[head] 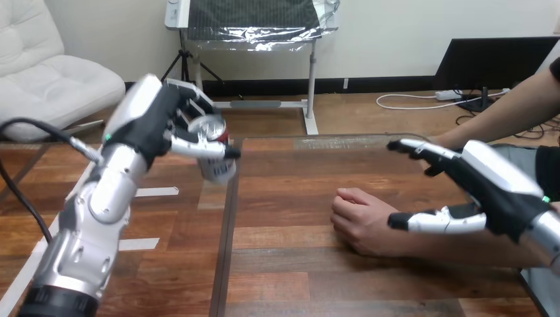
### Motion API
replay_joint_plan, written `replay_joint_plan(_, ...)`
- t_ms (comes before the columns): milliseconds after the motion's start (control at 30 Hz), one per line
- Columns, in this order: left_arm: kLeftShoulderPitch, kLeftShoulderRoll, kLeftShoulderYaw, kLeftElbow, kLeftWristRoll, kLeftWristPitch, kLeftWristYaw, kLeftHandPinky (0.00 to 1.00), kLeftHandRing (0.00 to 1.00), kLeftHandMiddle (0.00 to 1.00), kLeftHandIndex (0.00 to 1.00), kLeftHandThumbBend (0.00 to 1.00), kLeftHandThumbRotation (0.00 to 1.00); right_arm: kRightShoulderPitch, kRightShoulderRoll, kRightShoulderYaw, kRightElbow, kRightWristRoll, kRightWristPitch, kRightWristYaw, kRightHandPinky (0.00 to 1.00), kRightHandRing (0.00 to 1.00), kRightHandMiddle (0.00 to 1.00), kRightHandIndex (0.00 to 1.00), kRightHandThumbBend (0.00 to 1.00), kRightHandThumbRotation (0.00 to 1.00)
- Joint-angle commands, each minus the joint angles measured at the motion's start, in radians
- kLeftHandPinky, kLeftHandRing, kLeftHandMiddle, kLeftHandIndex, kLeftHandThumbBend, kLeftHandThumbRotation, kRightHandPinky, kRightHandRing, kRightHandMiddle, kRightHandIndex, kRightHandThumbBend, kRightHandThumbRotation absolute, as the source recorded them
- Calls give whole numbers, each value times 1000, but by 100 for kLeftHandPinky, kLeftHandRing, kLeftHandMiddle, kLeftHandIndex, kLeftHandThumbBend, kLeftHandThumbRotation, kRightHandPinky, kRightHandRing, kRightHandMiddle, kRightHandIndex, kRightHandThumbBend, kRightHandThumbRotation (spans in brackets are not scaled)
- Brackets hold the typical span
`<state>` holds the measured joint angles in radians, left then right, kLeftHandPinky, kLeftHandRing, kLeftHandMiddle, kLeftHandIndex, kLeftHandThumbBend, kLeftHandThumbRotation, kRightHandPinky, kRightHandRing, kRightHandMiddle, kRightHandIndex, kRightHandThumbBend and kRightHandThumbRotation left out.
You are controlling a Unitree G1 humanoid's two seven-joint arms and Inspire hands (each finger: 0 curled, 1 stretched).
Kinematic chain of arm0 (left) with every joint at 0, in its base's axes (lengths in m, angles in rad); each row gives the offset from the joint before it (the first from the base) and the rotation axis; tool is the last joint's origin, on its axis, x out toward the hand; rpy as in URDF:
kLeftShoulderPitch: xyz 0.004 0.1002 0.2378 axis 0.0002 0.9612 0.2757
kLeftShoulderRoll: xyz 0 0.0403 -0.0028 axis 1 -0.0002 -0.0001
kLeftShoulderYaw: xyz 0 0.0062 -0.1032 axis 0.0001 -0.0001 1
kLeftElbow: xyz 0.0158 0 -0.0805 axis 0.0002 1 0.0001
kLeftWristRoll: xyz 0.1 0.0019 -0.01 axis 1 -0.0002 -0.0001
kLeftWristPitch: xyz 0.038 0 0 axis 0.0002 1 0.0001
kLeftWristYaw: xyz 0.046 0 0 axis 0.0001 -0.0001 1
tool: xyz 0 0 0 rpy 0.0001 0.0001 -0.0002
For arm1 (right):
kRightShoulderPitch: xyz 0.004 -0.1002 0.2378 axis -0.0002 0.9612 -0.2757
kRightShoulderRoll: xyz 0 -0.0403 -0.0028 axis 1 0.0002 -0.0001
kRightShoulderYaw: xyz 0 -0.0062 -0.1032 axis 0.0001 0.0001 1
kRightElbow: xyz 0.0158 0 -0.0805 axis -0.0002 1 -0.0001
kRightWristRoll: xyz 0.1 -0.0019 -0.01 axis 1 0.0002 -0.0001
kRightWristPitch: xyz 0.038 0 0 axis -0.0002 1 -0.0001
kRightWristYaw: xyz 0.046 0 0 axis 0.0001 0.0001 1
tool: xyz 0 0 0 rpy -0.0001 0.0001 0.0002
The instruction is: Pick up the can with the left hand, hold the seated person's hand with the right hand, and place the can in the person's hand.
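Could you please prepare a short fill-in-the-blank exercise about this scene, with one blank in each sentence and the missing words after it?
1. The left hand is shut on the ____.
2. The person's hand lies ____ the table.
3. The right hand is ____, not shut.
4. The can and the person's hand are ____ (touching or apart).

Missing words: can; on; open; apart.
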<state>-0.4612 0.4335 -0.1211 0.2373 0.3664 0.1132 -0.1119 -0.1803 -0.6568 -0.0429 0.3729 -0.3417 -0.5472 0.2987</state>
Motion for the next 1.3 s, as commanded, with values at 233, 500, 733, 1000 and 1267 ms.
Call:
replay_joint_plan(233, -67, 31, 45, -99, 9, 2, -9, 27, 32, 39, 43, 74, 0, -156, -57, 22, 111, -48, -44, -45, 84, 90, 92, 91, 85, 59)
replay_joint_plan(500, -65, 31, 49, -99, 10, 0, -15, 28, 33, 40, 43, 74, 0, -191, -77, 45, 160, -84, -38, -38, 86, 91, 91, 91, 87, 54)
replay_joint_plan(733, -66, 33, 51, -95, 8, -10, -16, 28, 33, 40, 43, 73, 0, -217, -90, 82, 196, -127, -20, -31, 86, 90, 90, 90, 93, 53)
replay_joint_plan(1000, -65, 31, 59, -94, -2, -18, -17, 27, 32, 39, 43, 73, 0, -237, -101, 122, 231, -166, -7, -26, 86, 88, 88, 88, 95, 54)
replay_joint_plan(1267, -65, 32, 67, -91, -13, -31, -12, 28, 32, 39, 43, 72, 0, -252, -104, 160, 271, -183, 8, -11, 86, 87, 88, 86, 92, 47)
